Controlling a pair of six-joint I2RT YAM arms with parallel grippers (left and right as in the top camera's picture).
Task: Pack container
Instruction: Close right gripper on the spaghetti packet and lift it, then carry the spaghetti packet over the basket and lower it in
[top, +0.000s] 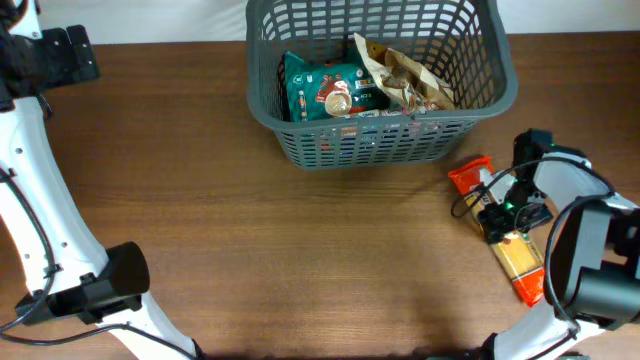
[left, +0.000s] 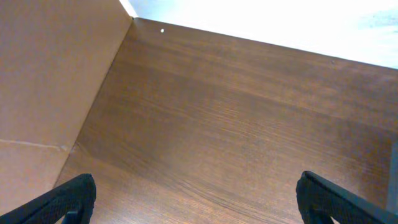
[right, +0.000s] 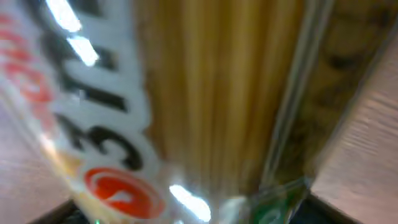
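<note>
Brown wood table (top: 300, 260), white backdrop (top: 160, 18). Overhead and left wrist show the container (top: 340, 150); left hand (left: 199, 196) released, right hand (top: 505, 212) over spaghetti packet (top: 521, 260), grip unclear.

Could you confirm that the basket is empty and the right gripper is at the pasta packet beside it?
Not empty: the overhead view shows a teal packet and a brownish packet in the basket. The right gripper is at the pasta packet.

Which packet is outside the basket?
The orange-ended spaghetti packet, on the table under the right gripper; the teal packet and the brown packet lie inside the basket.
</note>
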